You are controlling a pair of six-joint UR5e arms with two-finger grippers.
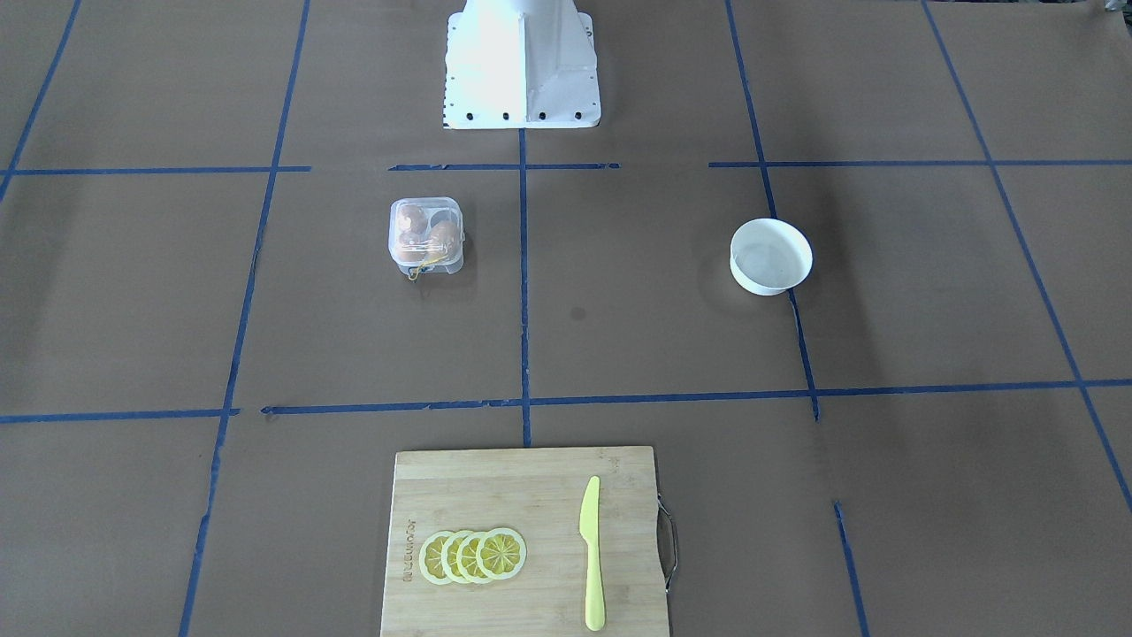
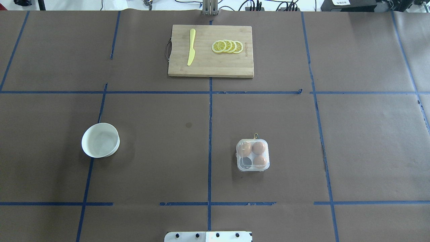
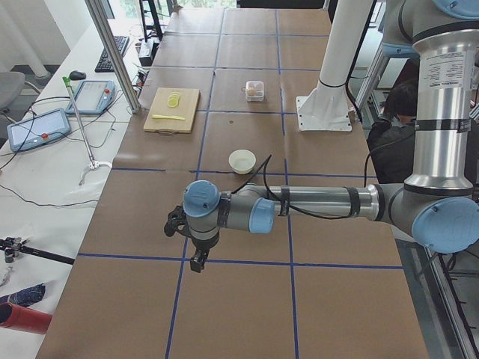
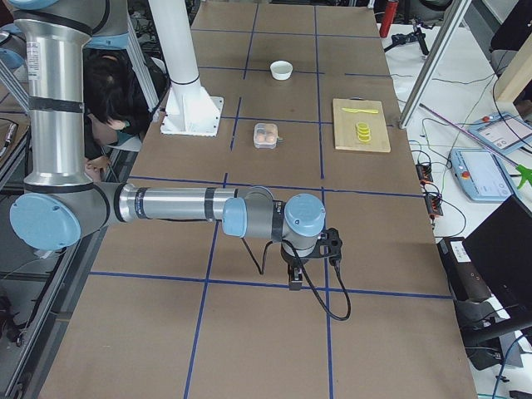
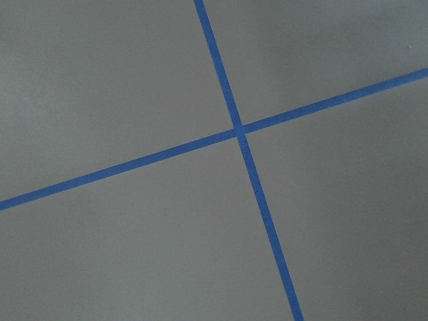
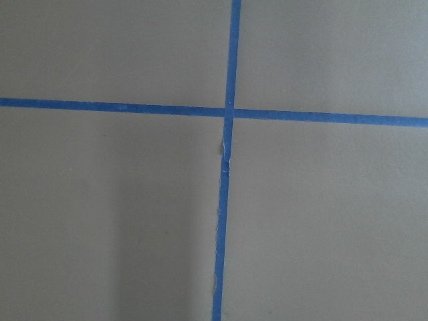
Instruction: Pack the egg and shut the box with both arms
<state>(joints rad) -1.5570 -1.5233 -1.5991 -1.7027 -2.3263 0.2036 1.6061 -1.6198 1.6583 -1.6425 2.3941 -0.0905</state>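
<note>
**A:** Where is the box?

**B:** The box [image 2: 252, 155] sits on the tabletop in front of the white base block [image 1: 522, 66], toward the robot's right. It holds three eggs, this egg [image 2: 258, 148] among them, and the cup nearest the block is bare. The lid looks down, though I can't tell if it's latched.

**A:** And the fingers?

**B:** They're far out on either side of the block. The left fingers [image 3: 197, 262] and right fingers [image 4: 294, 281] point down at bare paper. I can't tell how far apart they stand.

**A:** Which arm is nearer?

**B:** The right, I'd judge, since the box lies on its side. The box is nearly square, with its yellow band facing away from the block.
</note>
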